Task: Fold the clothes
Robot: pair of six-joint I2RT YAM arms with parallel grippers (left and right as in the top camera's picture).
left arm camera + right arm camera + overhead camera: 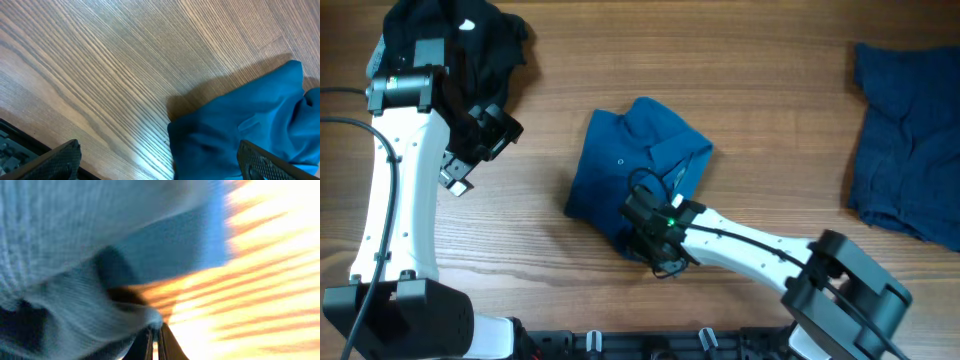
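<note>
— Where does the shirt (638, 160) lie?
— Mid-table (770, 100), bunched. The right gripper (658, 240) pinches its near edge, fingers almost together.
— And the left gripper (160, 162)?
— Spread wide over bare wood beside the shirt, holding nothing.

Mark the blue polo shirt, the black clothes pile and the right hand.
blue polo shirt (620, 165), overhead view, folded body.
black clothes pile (488, 45), overhead view, middle of the heap.
right hand (655, 250), overhead view, between its fingertips.
</note>
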